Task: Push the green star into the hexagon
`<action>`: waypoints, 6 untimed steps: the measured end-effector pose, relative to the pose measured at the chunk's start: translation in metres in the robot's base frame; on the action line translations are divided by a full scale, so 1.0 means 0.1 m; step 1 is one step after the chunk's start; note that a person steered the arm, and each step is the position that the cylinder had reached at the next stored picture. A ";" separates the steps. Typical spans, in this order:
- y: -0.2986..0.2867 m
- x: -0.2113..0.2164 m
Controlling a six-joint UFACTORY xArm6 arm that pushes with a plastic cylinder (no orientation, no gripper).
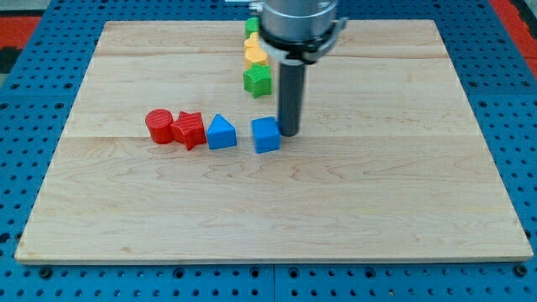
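The green star (258,80) lies near the view's top centre, at the lower end of a short column of blocks. Directly above it, touching or nearly so, is a yellow block (256,58) that looks like the hexagon. Above that sit another yellow block (252,42) and a green block (251,27), both partly hidden by the arm. My tip (289,133) rests on the board below and to the right of the green star, right against the right side of the blue cube (266,134).
A row of blocks runs to the left of the blue cube: a blue triangular block (221,132), a red star-like block (190,129) and a red cylinder (158,126). The wooden board (377,210) is bordered by a blue pegboard surface.
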State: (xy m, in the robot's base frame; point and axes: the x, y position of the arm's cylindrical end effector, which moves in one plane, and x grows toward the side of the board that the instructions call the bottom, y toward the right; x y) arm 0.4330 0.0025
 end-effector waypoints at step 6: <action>-0.32 -0.97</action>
